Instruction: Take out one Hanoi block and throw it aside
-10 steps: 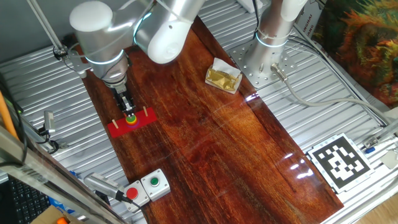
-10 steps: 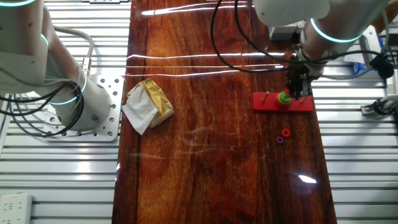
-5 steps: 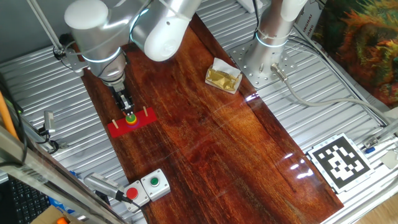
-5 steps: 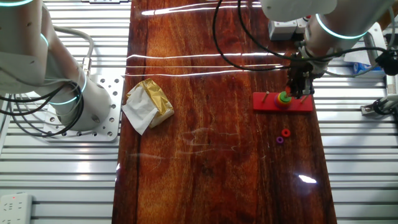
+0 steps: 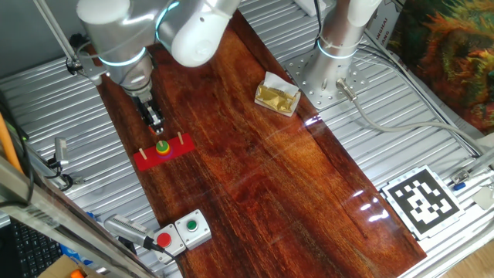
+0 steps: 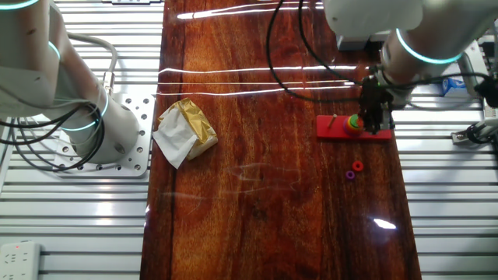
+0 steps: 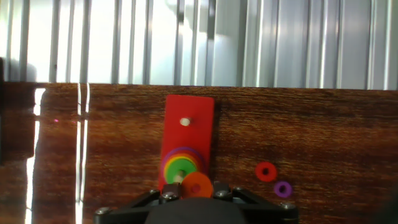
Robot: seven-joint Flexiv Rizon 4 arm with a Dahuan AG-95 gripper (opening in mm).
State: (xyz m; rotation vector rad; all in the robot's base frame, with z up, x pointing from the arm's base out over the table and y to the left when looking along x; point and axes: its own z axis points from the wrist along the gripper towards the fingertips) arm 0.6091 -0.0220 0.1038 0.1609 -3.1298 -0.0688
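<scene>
Robotics lab: calibration tag, button box.

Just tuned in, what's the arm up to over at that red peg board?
The gripper hangs just above the red peg base, with the orange Hanoi block between its fingertips, off the stack. The yellow and green discs sit on the middle peg. A red ring and a purple ring already lie loose on the wooden table beside the base. The orange one has not been thrown aside yet.
</scene>
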